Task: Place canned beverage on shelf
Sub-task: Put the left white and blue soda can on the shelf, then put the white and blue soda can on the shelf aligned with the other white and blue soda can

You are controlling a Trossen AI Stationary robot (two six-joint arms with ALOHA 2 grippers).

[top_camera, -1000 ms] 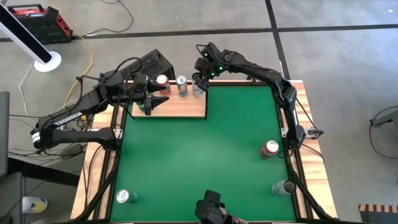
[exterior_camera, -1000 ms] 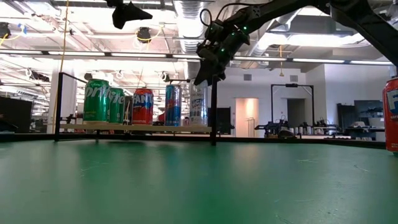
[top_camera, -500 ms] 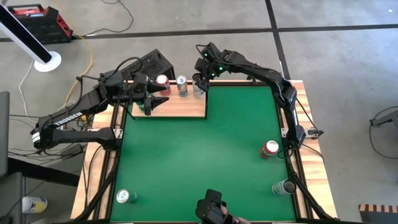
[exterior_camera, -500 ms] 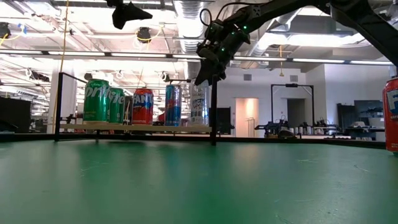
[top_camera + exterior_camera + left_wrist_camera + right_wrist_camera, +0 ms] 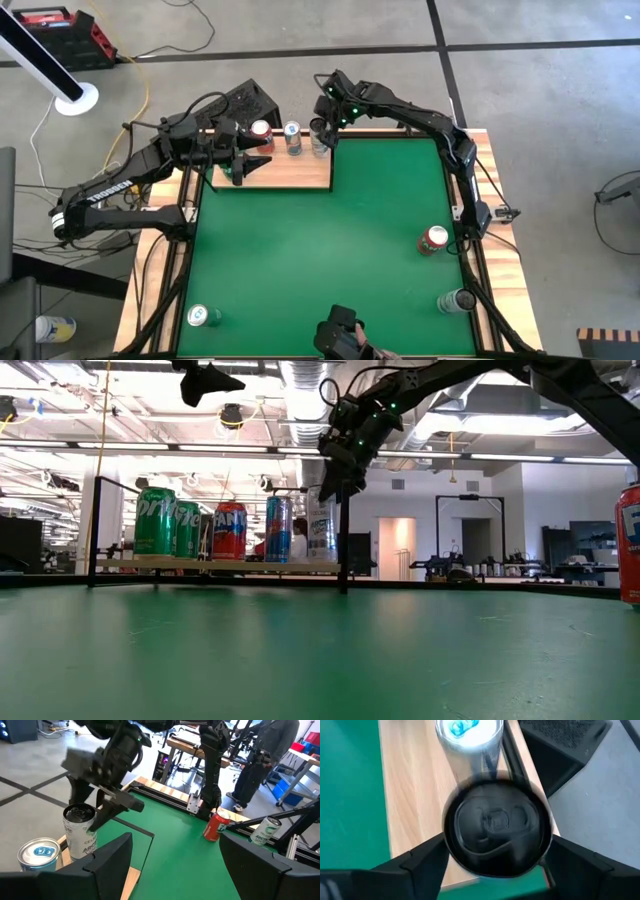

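The shelf (image 5: 290,172) is a pale wood panel at the mat's far left. Green, red and blue cans stand on it in a row (image 5: 229,530). A white can with a dark top (image 5: 497,825) stands on its base at the row's right end (image 5: 318,146). My right gripper (image 5: 322,127) is open just above this can, one finger on either side of its top, and the left wrist view (image 5: 97,802) shows the fingers clear of it. My left gripper (image 5: 175,870) is open and empty over the shelf's left part (image 5: 240,160).
A red can (image 5: 432,240) stands at the mat's right edge. A pale can (image 5: 455,300) stands near the right front corner, and a green can (image 5: 203,316) is at the front left. A thin dark post (image 5: 344,540) rises at the shelf's right corner. A person stands beyond the table (image 5: 260,755).
My right gripper has opened wider above the white can, which stays standing on the shelf. My left arm has kept still.
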